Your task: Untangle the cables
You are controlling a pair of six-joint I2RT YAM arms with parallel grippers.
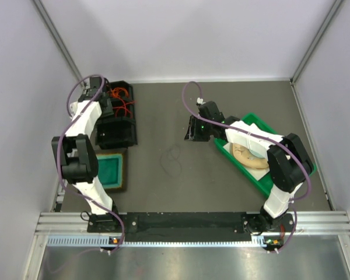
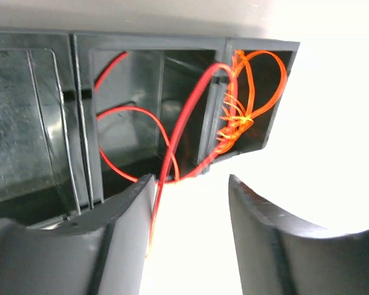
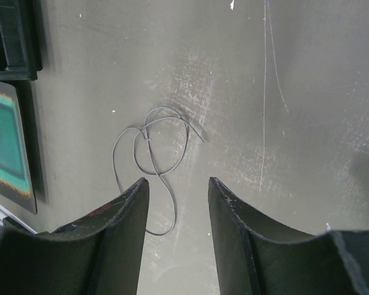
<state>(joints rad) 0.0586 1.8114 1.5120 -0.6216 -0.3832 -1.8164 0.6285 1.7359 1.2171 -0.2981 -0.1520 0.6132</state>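
Several orange-red cables (image 1: 122,100) lie in loops in the compartments of a black bin (image 1: 118,133) at the back left. My left gripper (image 1: 108,98) hovers at that bin, open. In the left wrist view a red cable (image 2: 172,144) runs out of the bin (image 2: 43,123) and along the inner face of my left finger (image 2: 126,221); an orange tangle (image 2: 241,114) fills the right compartment. The left gripper (image 2: 191,179) is not closed on it. A thin dark cable (image 1: 174,158) lies looped on the table. My right gripper (image 1: 191,133) is open above it (image 3: 152,153), the gripper (image 3: 177,180) empty.
A green tray (image 1: 255,119) with a tan object (image 1: 248,154) and white items sits under the right arm. A teal pad in a dark frame (image 1: 111,169) lies left of centre, also in the right wrist view (image 3: 3,147). Grey walls enclose the table.
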